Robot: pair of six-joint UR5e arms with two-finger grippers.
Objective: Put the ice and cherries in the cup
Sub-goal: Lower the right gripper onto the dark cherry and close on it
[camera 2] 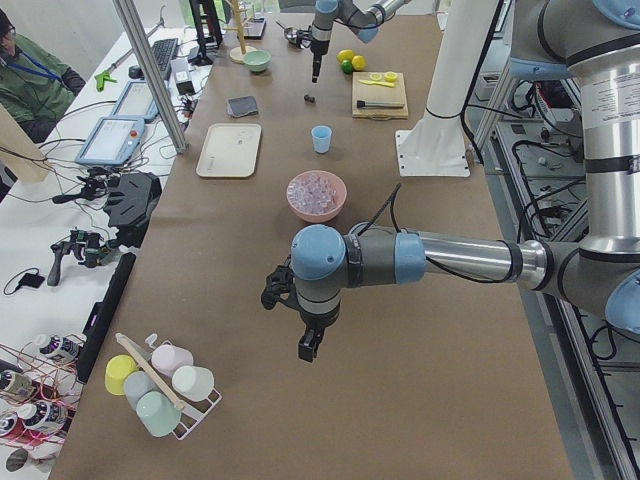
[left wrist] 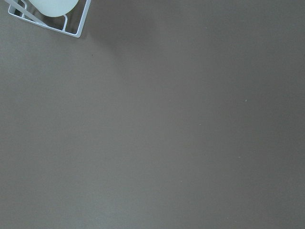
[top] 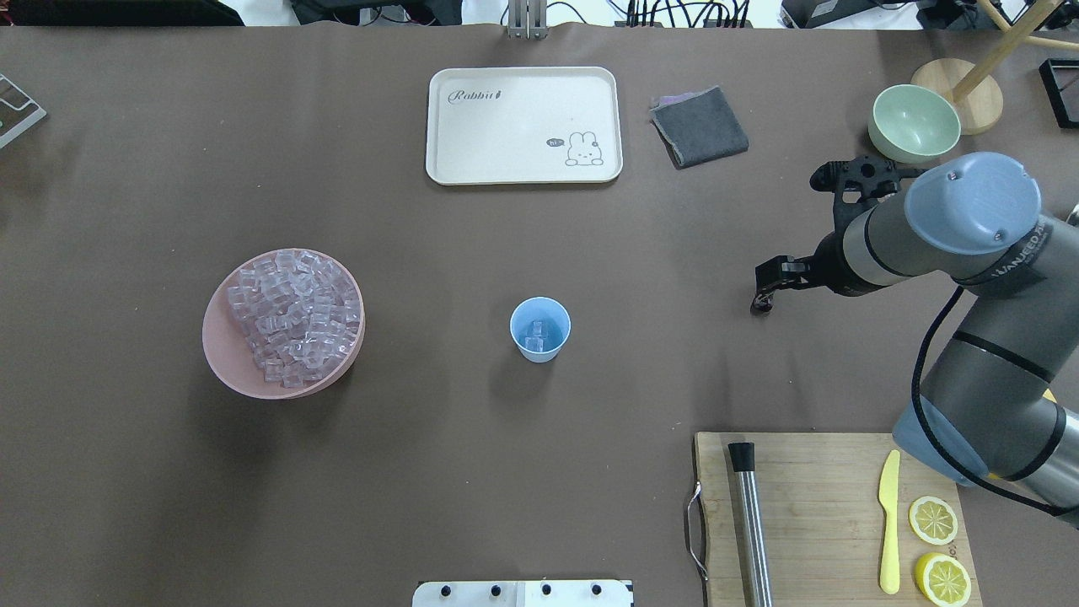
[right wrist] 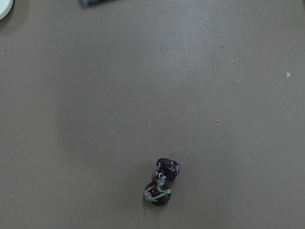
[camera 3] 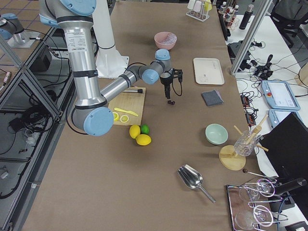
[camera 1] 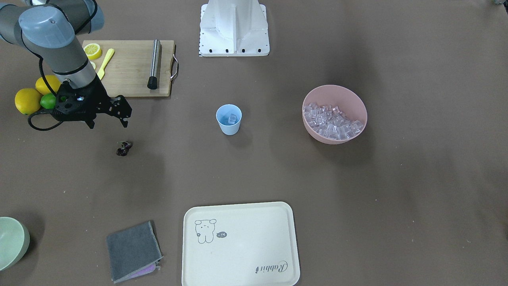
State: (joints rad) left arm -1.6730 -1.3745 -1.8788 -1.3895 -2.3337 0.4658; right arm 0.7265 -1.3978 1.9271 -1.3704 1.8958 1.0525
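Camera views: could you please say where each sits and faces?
Front: across table, facing robot; right arm.
Overhead: behind robot, looking down; right arm; cup shared with front.
Left side: table's left end; left arm near.
Right side: table's right end; right arm near.
Left wrist: down at table; no arm.
Right wrist: down at cherries; no arm.

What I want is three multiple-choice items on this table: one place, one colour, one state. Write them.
1. Where are the cherries? A in the green bowl; B on the tray; C on the bare table.
2. Colour of the bowl holding the ice? A pink; B green; C blue.
3. The cup is: A tipped over; B upright, ice inside; C upright, empty.
1 C: they lie on the table by the open right gripper. 2 A: its wall is pink. 3 B: it stands with ice inside.
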